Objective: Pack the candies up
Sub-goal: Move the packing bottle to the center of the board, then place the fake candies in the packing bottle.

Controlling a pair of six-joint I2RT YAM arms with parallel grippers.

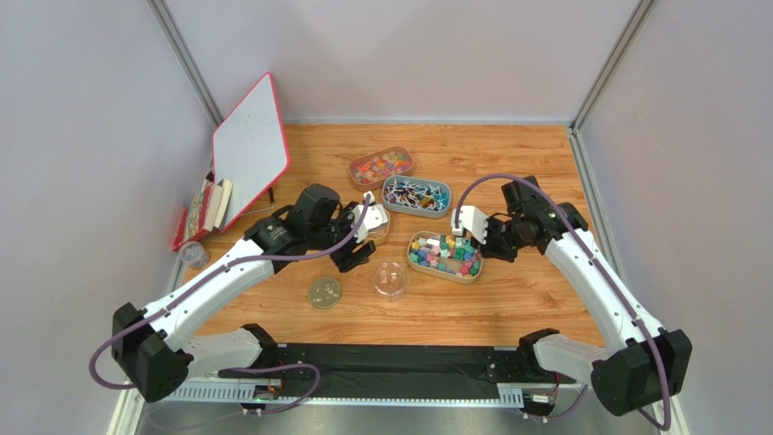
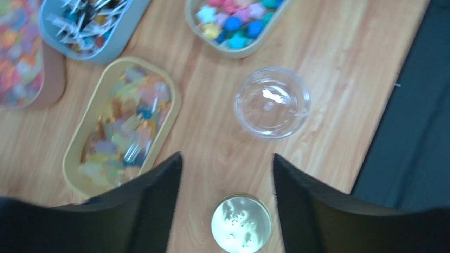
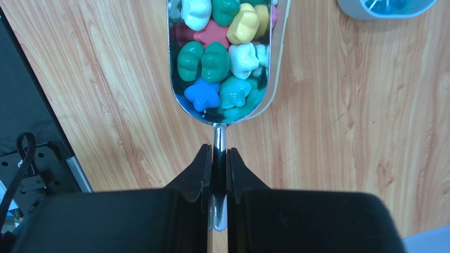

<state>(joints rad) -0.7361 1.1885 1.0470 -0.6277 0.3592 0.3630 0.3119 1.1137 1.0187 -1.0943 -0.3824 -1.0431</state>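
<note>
The left end effector hangs over the counter. Its two dark fingers are spread wide and grip nothing. A round gold lid lies flat on the wood under the gap, close in toward the wrist.

Farthest ahead and left of the fingers is a brown tray of red-orange mixed candies. Next to it is a grey tray of blue-white wrapped candies. Nearer, just ahead of the left finger, an oval tan tray holds golden-amber candies. Ahead and slightly right of the gap, a small clear round jar stands upright with its mouth up.

The right end effector has its fingers pressed together on the thin handle of a metal scoop. The scoop's bowl reaches straight ahead of the fingertips. It is heaped with bright chunky candies in green, blue, white, yellow and pink. A tan rim runs just beside the bowl on the right. Whether the scoop rests in that tray or is lifted above it cannot be told.
</note>
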